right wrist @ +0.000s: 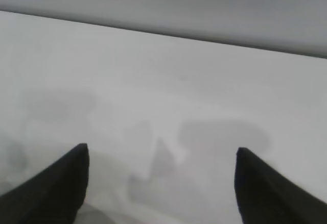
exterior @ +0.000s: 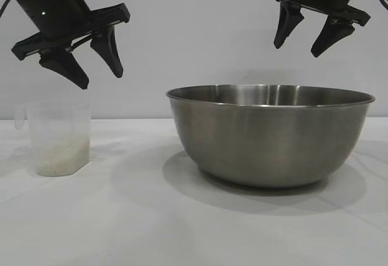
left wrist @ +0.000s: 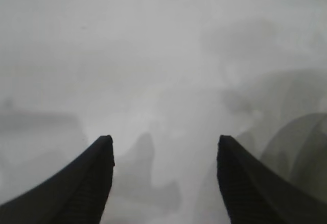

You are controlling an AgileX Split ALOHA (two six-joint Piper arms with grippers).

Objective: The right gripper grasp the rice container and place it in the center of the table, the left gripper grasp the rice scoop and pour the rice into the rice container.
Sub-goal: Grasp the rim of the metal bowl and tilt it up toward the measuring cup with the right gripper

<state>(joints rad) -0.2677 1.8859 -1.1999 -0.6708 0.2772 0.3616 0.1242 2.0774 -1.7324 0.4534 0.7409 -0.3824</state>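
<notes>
The rice container (exterior: 270, 136), a large steel bowl, stands on the white table (exterior: 182, 229) right of centre. At the left stands the rice scoop (exterior: 59, 137), a translucent cup with rice (exterior: 60, 157) in its bottom. My left gripper (exterior: 102, 81) hangs open just above and slightly right of the scoop, holding nothing. High above the bowl's right half, my right gripper (exterior: 297, 51) is open and empty. In the left wrist view the left gripper (left wrist: 163, 142) shows only blurred table between its fingers. The right gripper (right wrist: 161, 150) in its wrist view looks down on bare table.
A pale wall (exterior: 194, 48) backs the table. The table's far edge (right wrist: 163, 35) crosses the right wrist view. Open tabletop lies between the scoop and the bowl and in front of both.
</notes>
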